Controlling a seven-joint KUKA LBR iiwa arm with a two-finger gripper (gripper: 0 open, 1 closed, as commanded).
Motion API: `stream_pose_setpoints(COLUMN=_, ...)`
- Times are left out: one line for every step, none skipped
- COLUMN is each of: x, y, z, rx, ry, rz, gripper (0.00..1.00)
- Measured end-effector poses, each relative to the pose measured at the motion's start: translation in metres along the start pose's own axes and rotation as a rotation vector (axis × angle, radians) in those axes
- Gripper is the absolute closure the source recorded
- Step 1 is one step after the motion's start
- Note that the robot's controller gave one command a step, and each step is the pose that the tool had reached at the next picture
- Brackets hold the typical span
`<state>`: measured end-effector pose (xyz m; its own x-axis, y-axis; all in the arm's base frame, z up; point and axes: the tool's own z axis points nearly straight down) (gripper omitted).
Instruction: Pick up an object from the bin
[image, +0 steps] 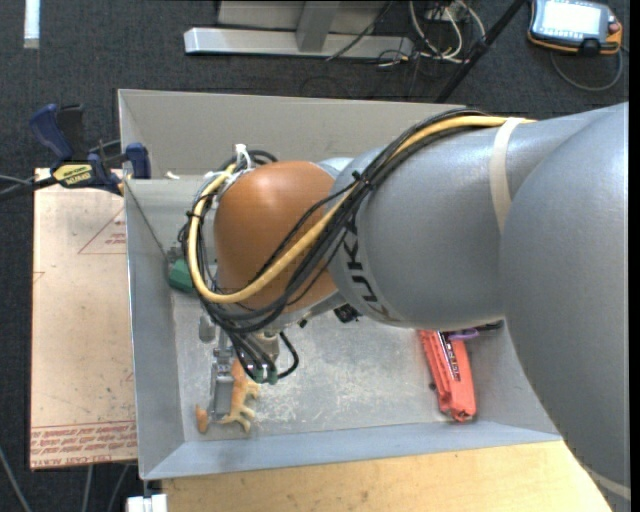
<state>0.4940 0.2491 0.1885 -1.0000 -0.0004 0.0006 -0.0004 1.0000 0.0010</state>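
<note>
My gripper (222, 384) is down near the front left corner of the bin, under the orange cover. Right at its tip lies a small tan and orange toy animal (234, 412) with thin legs, on the bin floor close to the front wall. Part of the toy rises beside the gripper's metal tip, touching or nearly touching it. A green thing (180, 276) peeks out by the left wall, mostly hidden behind the cover and cables.
A flat red tool-like thing (450, 376) lies lengthwise at the front right of the bin floor, partly under the arm. The arm and its cover hide the bin's middle and back. The front wall stands just beyond the toy.
</note>
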Motion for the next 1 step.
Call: stream_pose_setpoints(x=-0.0085, y=-0.0185, z=0.0327, rx=-0.005, ry=-0.005, rz=-0.173, gripper=0.0)
